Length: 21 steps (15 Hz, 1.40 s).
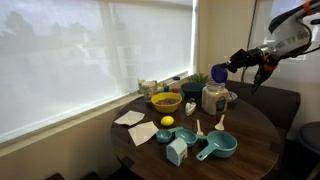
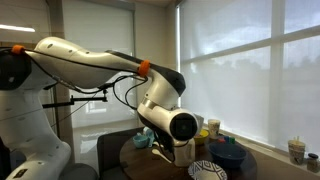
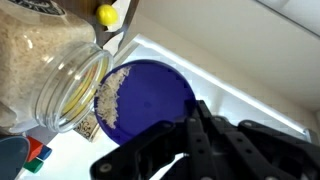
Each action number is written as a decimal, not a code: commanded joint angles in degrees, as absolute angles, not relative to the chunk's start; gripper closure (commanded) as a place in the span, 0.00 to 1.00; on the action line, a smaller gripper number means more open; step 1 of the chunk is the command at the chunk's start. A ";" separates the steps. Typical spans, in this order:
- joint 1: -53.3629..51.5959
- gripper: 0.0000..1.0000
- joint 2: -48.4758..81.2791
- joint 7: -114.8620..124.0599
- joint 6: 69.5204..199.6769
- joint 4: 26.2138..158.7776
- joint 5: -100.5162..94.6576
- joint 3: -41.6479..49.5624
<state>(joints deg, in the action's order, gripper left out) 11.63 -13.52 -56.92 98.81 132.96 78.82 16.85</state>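
The claw (image 3: pixel 197 116) is clamped shut on the rim of a blue cup (image 3: pixel 150 100). A small heap of pale grains (image 3: pixel 110 92) lies in the cup, on the side towards the jar. Just beside the cup gapes the open mouth of a glass jar (image 3: pixel 45 70), full of the same grains. In an exterior view the cup is held in the air above the jar, which stands on a round table (image 1: pixel 250 128). Farther along the table are teal measuring cups (image 1: pixel 215 147), a lemon (image 1: pixel 167 122) and a yellow bowl (image 1: pixel 165 101), its contents too small to tell.
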 commanded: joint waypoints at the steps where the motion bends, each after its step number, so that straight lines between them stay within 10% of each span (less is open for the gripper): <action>1: 13.67 0.99 -13.21 -58.83 94.66 134.67 82.64 17.74; 21: 15.22 0.99 -5.84 -60.37 88.66 135.82 88.86 16.37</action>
